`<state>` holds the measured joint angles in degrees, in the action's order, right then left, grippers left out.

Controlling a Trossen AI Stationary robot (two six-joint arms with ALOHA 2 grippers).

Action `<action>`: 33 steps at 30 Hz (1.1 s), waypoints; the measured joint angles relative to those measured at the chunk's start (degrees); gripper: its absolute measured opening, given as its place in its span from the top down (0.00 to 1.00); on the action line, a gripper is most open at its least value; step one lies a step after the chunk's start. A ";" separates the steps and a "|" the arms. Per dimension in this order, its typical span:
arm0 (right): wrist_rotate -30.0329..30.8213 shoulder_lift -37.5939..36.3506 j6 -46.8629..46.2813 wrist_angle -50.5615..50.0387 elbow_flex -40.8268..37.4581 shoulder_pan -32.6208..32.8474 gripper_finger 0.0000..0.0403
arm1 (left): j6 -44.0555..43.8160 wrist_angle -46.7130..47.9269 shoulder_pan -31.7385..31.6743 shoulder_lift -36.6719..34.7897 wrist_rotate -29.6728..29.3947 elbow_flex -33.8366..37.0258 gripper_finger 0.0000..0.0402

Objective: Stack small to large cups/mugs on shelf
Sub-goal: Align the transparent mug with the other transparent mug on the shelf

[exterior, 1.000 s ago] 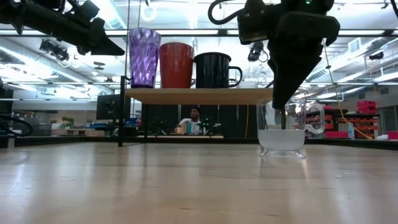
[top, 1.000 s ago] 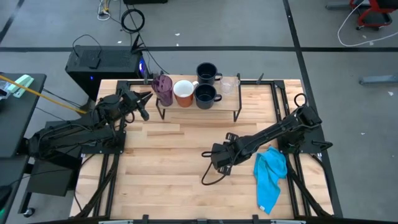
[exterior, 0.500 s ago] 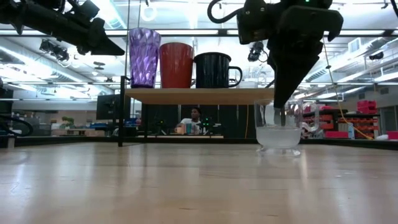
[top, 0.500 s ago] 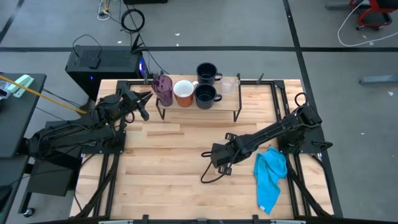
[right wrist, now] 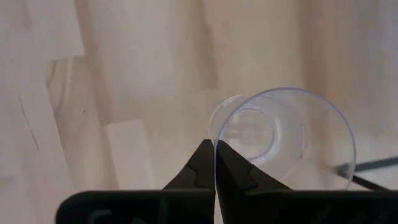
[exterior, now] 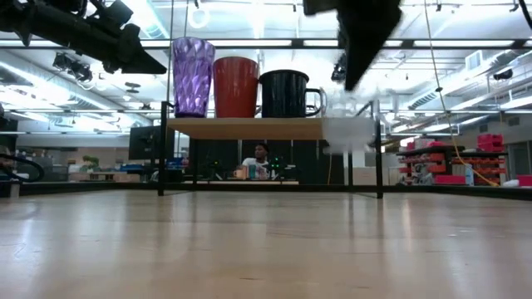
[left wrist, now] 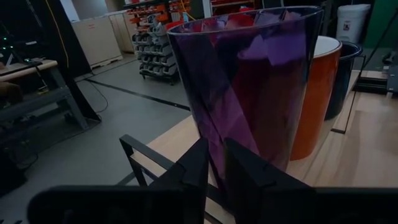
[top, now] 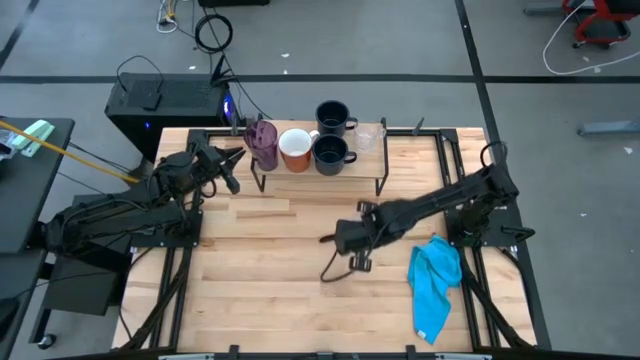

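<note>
On the shelf (top: 318, 172) stand a purple tumbler (top: 263, 143), a white-and-orange mug (top: 295, 149) and a navy mug (top: 331, 152). A second navy mug (top: 331, 117) and a clear glass (top: 369, 135) are farther back. My right gripper (top: 345, 240) hangs over the table's middle, shut on another clear glass (right wrist: 283, 134), which is off the tabletop in the low view (exterior: 349, 126). My left gripper (left wrist: 216, 163) hovers just left of the purple tumbler (left wrist: 249, 87), its fingers a narrow gap apart with nothing between them. My right gripper pinches the clear glass's rim (right wrist: 216, 149), one finger inside the glass and one outside. The fingers come from above, pointing down. The glass hangs upright below them, lifted clear of the table.
A blue cloth (top: 435, 285) lies crumpled on the table's right near side. A black box (top: 165, 100) sits on the floor beyond the far left corner. Bare wood lies in front of the shelf. A person (exterior: 260, 158) sits far back in the room.
My right gripper has risen and gone a little toward the shelf with the clear glass. The glass stood on the table a second ago and now hangs clear of it, near shelf height.
</note>
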<state>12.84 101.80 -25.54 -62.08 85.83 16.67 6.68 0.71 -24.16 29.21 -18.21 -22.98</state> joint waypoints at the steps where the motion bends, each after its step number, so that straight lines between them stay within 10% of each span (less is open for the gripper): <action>1: 0.05 -0.05 0.59 -1.98 1.86 -0.76 0.99 | 0.00 0.00 0.01 0.01 -0.01 0.00 0.86; 16: 0.01 -0.11 15.79 -16.72 17.16 -12.97 1.00 | 0.00 0.02 0.00 0.02 0.00 0.00 0.86; 33: -5.08 -2.79 22.92 -18.13 17.68 -21.88 1.00 | 0.00 -0.02 0.02 0.02 0.01 0.00 0.84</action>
<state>7.76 99.01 -2.61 -80.22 103.50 -5.21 6.68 0.69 -24.14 29.23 -18.20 -22.98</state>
